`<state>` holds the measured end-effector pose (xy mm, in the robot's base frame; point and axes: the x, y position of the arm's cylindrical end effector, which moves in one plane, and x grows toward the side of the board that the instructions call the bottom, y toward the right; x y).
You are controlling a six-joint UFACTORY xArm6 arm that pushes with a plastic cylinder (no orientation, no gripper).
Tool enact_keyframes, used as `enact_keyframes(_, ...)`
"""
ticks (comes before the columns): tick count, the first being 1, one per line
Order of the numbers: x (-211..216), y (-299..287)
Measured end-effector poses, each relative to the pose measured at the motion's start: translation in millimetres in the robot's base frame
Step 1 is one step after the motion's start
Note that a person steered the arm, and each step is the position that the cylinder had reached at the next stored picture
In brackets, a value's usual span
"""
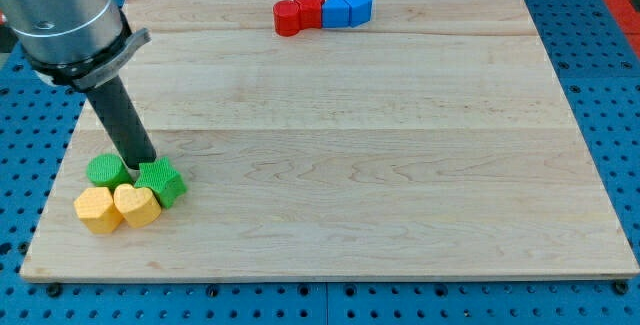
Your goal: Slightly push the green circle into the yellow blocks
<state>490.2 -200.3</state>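
Since this arm ends in a bare rod with no jaws to open or clench, my tip (141, 162) sits between the green circle (105, 171) and the green star (161, 182), just above the yellow hexagon (97, 209) and yellow heart (136, 205). The circle already looks to touch the hexagon, so the nudge seems nearly finished; any further push should be short, toward the view's bottom.

A pale wooden board (350, 145) lies on a blue perforated table (600, 75) under even light
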Motion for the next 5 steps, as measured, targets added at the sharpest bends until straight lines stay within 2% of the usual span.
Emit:
enact_keyframes(2, -11.3, 5.6)
enact_keyframes(3, -27.2, -43.8)
enact_keyframes(4, -3.6, -63.9)
enact_keyframes(5, -2.3, -53.1)
